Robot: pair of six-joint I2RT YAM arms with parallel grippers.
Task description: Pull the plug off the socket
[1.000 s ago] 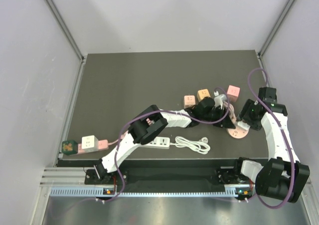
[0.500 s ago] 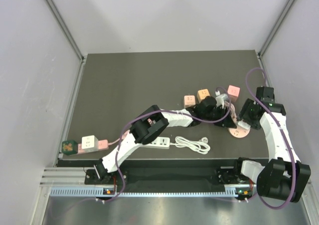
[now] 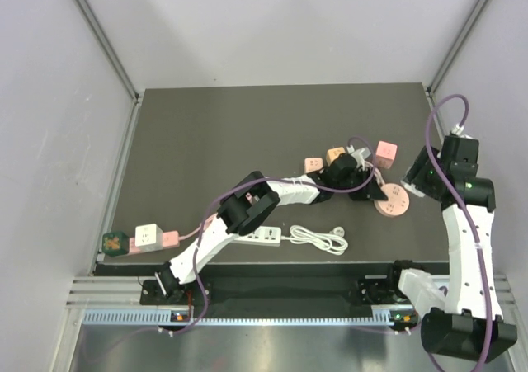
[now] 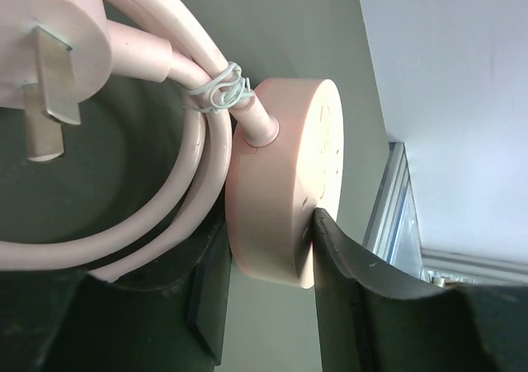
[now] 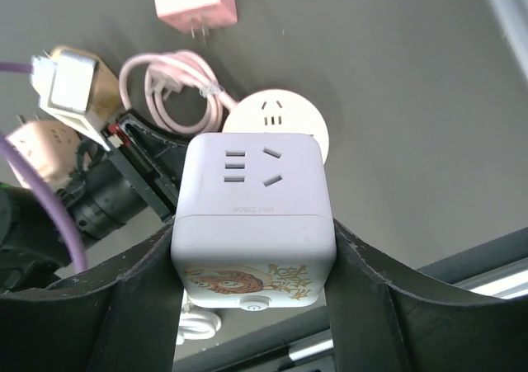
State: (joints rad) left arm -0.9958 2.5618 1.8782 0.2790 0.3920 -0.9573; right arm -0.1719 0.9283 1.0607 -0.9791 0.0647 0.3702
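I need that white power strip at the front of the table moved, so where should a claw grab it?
Grip the white power strip across its narrow width, coming straight down from above: it lies flat and long, so only its long sides offer a pinch. Take the exposed right part, because the left arm hangs over the other end.

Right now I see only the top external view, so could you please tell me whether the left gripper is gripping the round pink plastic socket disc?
Observer: Yes. On the left wrist view the left gripper pinches the round pink plastic socket disc, one finger on each flat side.
Operator: What does the right gripper hold?
Observer: A pale lilac cube-shaped adapter with a cartoon print, clamped between its fingers.
Operator: Is the disc's own cable plugged in anywhere?
Observer: No; its pink plug shows bare prongs on the left wrist view.
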